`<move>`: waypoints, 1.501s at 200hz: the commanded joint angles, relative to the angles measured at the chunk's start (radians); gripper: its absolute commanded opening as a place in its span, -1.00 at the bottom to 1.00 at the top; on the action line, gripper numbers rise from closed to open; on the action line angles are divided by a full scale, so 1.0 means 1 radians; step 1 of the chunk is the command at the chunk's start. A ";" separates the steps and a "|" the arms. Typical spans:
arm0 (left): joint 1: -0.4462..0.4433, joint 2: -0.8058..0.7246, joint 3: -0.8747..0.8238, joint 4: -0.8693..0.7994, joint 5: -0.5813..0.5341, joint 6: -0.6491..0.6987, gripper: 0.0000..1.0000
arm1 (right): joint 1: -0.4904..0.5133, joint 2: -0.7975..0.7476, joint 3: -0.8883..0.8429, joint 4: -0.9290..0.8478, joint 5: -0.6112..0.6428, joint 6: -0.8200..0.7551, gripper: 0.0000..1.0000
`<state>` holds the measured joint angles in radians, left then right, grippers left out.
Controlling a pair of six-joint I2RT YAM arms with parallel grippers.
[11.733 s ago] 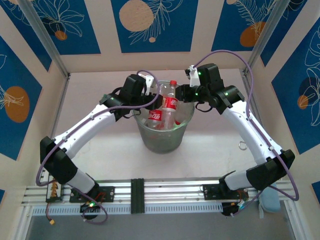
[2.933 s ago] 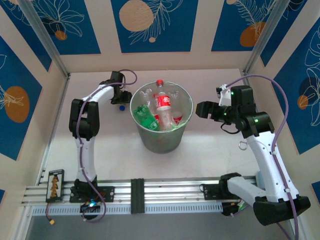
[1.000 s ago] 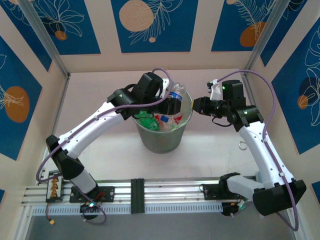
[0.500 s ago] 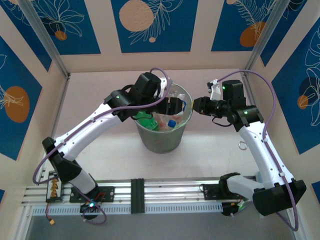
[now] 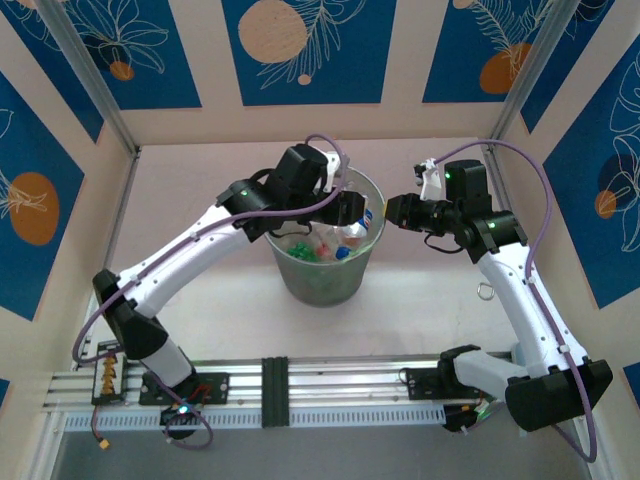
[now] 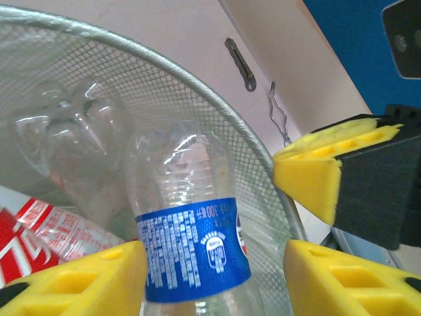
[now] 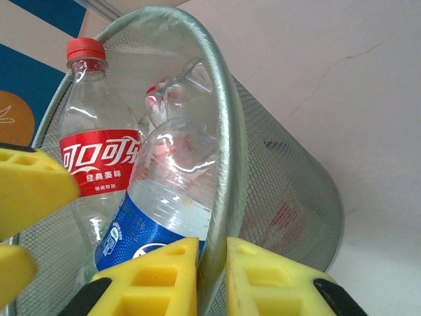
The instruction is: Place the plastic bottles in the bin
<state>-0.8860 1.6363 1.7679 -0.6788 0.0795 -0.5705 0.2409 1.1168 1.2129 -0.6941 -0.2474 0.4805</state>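
Note:
The wire-mesh bin (image 5: 320,285) stands mid-table and holds several plastic bottles. My left gripper (image 5: 352,212) hangs over its right side, open. In the left wrist view a clear blue-labelled bottle (image 6: 191,247) stands between its yellow fingers (image 6: 72,280), leaning on the mesh wall (image 6: 131,72), with a gap to the right finger. My right gripper (image 7: 214,276) is shut on the bin's rim (image 7: 227,131) at its right side (image 5: 385,212). The right wrist view also has a red-capped, red-labelled bottle (image 7: 99,158) upright inside, beside the blue-labelled one (image 7: 158,204).
A small metal ring (image 5: 485,292) lies on the table right of the bin, and is the wire hook (image 6: 276,118) seen past the rim. Patterned walls close in the back and both sides. The rail with the arm bases runs along the near edge.
The left gripper held the blue-labelled bottle above the bin a second ago; the bottle has since dropped inside and the jaws have opened and partly narrowed. The right arm has not moved in the last second.

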 commanded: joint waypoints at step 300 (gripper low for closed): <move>0.521 -0.668 -1.272 0.688 -0.888 0.360 1.00 | -0.255 -0.059 -0.534 0.579 0.465 -0.211 0.98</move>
<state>-0.3904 0.9520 0.6037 -0.3023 -0.7204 -0.2871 -0.0090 1.0386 0.7288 -0.3206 0.1284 0.2924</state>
